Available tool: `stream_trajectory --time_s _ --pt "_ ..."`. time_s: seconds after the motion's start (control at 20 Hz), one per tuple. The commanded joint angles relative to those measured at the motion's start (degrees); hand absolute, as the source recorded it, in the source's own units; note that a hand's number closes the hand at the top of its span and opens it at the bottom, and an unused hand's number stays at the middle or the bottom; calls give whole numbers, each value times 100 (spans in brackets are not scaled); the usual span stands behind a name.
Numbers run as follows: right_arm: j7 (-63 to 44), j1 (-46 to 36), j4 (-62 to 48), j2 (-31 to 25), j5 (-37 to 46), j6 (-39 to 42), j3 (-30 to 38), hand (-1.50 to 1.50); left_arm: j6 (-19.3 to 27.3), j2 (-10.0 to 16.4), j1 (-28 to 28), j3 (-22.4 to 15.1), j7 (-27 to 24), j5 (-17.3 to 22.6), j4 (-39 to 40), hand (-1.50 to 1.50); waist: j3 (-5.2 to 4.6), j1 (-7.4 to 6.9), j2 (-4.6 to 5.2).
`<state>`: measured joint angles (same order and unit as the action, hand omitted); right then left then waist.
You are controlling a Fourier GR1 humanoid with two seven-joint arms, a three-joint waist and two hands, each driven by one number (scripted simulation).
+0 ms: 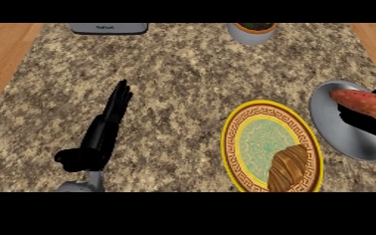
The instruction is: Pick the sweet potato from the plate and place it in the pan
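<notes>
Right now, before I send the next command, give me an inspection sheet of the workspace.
Surface: speckled granite counter.
Job's things: sweet potato lies in the grey pan at the right edge; yellow-rimmed plate beside the pan.
Clutter: brown ridged pastry on the plate; grey appliance and potted plant at the far edge.
Hands: left hand open, resting at lower left; right hand only a black shape over the pan, state unclear.
Cables: nothing seen.
Surroundings: wood strips at both sides of the counter.
</notes>
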<state>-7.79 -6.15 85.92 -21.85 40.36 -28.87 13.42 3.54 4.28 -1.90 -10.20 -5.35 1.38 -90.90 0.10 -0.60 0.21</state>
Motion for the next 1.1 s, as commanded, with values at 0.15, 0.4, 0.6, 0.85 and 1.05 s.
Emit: stream_trajectory --time_s 0.15,0.4,0.6,0.85,1.05 --pt "1930 -1217 -2762 -382 -1049 -616 910 150 -35 -87 298 -183 115 -17 -403 0 6 -81 9" --pt "2968 -2141 -4437 -881 -1435 -520 1331 150 -47 -186 254 -131 -372 -140 196 0 1 -62 17" --pt "1617 -1729 -4932 -1385 -622 1243 453 -150 -101 -65 22 -154 -50 -137 -123 0 -2 -220 64" --pt "2164 -2749 -6035 -1178 -1083 1993 644 -150 -149 -93 -98 -50 -107 -66 102 0 16 -234 82" --pt "3092 -2980 -6562 -991 -1316 1481 1009 -150 -155 -91 -135 86 -70 35 8 0 15 -170 62"
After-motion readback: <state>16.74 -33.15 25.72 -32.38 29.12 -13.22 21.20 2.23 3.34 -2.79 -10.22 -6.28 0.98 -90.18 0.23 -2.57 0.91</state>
